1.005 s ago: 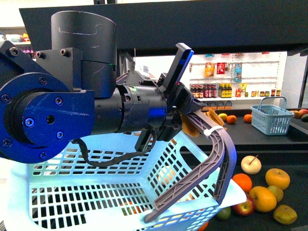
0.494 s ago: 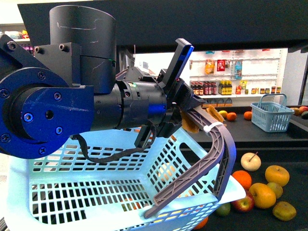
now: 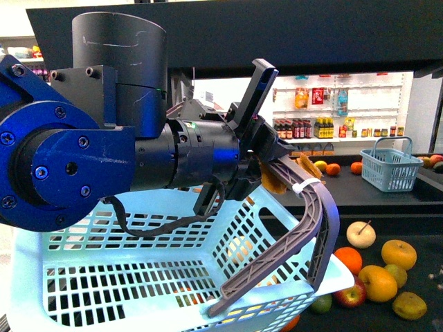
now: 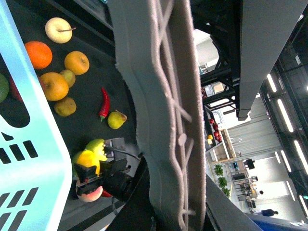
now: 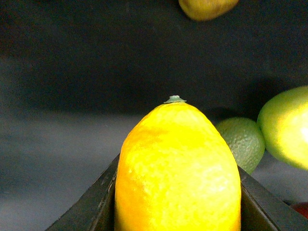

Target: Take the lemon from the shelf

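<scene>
- Shelf point(image 3: 422, 229): one black rack in use. In the front view its tray runs from 3 to 5 o'clock, with loose fruit on it.
- Light-blue basket point(image 3: 104, 277): at 6–7 o'clock, hung by its grey handle point(image 3: 315, 221). Two baskets in all; the other is a small blue basket point(image 3: 391, 171) at 3 o'clock on a farther tray.
- Left gripper point(image 3: 279, 167): clamped on the handle near mid-frame. It should hold the basket level and quiet so the mouth is ready for the drop.
- Right gripper point(image 4: 94, 171): not in the front view. Its jaws are closed on the lemon's flanks, low over the tray.
- Lemon point(image 5: 177, 178): one, held in those jaws, stem nub pointing away from the wrist. The grasp looks made but the lift is not yet done. Best to rise straight up before any swing and keep the squeeze even, since the rounded, slick skin could slip.
- Neighbours just beside the lemon: one lime point(image 5: 240, 144) and one green-yellow fruit point(image 5: 288, 127). Clear both on the lift.
- Loose fruit at 4 o'clock in the front view: eight counted, possibly more behind the basket.
- Red chilli point(image 4: 104, 103): one.
</scene>
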`<state>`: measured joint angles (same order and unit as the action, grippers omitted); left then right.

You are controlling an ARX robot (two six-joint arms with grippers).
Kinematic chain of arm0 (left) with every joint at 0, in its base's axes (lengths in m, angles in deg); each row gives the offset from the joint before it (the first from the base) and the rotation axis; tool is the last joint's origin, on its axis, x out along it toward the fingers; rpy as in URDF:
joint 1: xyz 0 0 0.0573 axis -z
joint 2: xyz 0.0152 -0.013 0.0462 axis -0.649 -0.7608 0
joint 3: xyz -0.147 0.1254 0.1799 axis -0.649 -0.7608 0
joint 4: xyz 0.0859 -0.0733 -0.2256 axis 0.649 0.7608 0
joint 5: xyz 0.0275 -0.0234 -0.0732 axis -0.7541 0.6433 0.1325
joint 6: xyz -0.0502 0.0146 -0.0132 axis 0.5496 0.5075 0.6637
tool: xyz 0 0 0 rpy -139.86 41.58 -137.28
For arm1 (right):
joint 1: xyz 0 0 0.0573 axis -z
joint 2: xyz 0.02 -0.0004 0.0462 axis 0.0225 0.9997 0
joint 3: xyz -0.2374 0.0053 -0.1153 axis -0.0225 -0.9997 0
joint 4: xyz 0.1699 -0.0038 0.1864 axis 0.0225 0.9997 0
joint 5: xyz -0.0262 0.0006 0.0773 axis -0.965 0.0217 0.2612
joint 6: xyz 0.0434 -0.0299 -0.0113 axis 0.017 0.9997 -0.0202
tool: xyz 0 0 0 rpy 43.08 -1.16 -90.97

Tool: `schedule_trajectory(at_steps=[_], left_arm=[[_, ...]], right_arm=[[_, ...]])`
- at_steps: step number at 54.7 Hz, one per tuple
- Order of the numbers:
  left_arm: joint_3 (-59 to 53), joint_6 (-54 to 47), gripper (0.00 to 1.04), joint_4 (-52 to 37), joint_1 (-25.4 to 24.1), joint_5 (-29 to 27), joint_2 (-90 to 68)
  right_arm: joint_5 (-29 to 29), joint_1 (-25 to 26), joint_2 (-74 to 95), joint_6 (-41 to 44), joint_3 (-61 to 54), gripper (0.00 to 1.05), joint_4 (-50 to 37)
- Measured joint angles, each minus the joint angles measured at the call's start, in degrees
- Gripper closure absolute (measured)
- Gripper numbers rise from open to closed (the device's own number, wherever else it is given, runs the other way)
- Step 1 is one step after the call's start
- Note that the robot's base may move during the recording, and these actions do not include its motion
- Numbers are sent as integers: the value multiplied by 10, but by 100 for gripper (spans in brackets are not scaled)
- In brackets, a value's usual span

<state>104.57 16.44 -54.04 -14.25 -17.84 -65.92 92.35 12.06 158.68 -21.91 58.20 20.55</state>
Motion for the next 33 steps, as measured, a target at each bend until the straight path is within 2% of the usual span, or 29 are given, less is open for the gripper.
schedule_trajectory(at_steps=[16, 24, 33], left_arm=[[0, 0, 94, 0, 0, 0, 0], [0, 0, 94, 0, 0, 0, 0], [0, 0, 94, 0, 0, 0, 0]], right_arm=[[51, -45, -156, -130, -11, 54, 40], [66, -94, -217, -215, -1, 54, 54], [68, -150, -235, -273, 11, 54, 66]])
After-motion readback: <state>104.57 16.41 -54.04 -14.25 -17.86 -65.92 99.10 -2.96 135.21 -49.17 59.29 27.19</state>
